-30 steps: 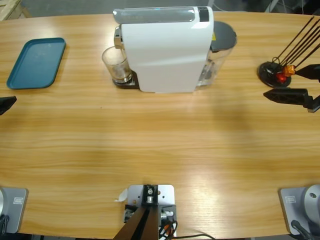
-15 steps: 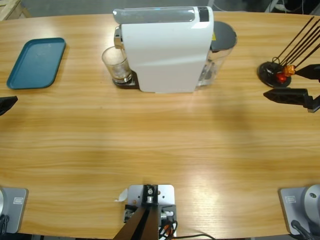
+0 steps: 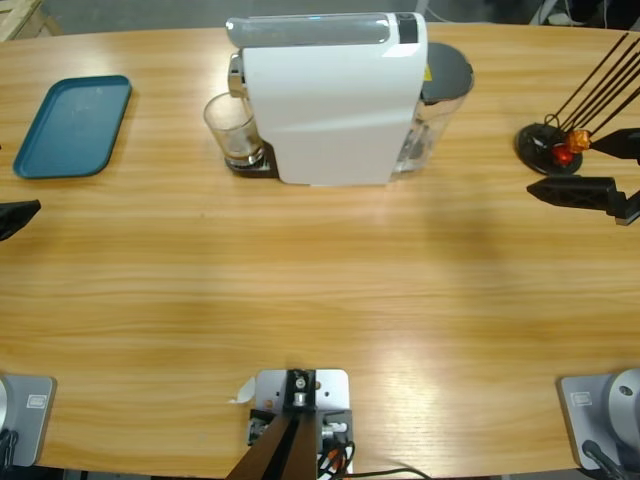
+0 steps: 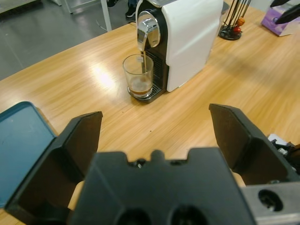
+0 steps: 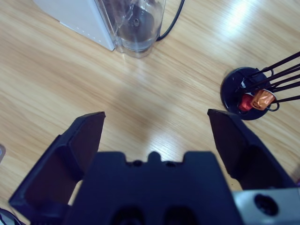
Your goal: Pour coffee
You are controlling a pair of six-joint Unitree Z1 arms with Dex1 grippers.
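Thin stream of dark brown coffee (image 4: 144, 63) runs from white capsule coffee machine (image 3: 330, 100) spout into small clear drinking glass (image 4: 138, 75) on its drip tray, shallow pool inside, probably partly foam; left tool (image 4: 154, 126) and right tool (image 5: 157, 126) both wide open, holding nothing, above the wooden table (image 3: 320, 290).
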